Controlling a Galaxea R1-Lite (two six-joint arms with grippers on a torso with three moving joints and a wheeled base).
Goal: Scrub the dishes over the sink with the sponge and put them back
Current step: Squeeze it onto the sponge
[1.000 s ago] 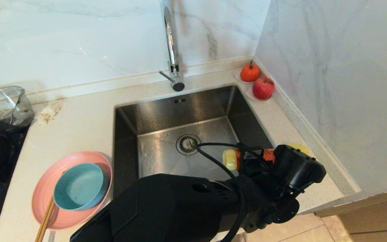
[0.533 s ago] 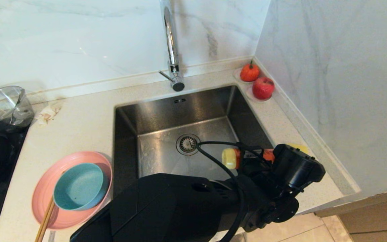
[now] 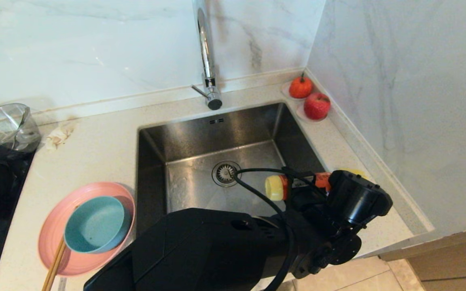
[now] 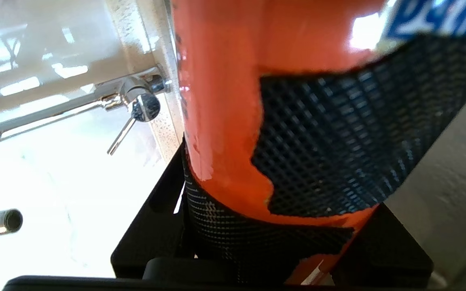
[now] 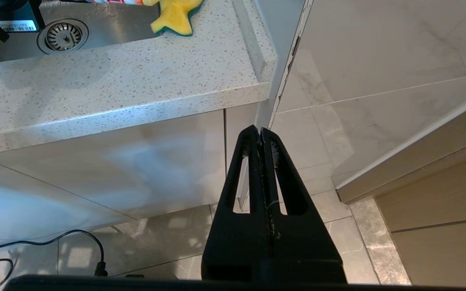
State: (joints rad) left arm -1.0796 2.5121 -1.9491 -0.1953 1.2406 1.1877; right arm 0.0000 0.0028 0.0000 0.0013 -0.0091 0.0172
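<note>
— Left pincer [image 3: 297,190]?
— Clamped on an orange bottle [image 3: 293,186], lying level over the sink [image 3: 200,137].
— Right pincer [image 5: 260,135]?
— Together, higher than the counter [image 5: 115,93]; sponge [image 5: 175,14] beside the sink.

Pink plate [image 3: 55,226], teal bowl [image 3: 95,224], yellow-green sponge [image 5: 175,16], orange bottle [image 4: 225,81] under black mesh

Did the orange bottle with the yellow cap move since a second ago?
Yes, slightly: the orange bottle with the yellow cap, held in the left end effector, shifted a bit toward the round steel drain strainer.
</note>
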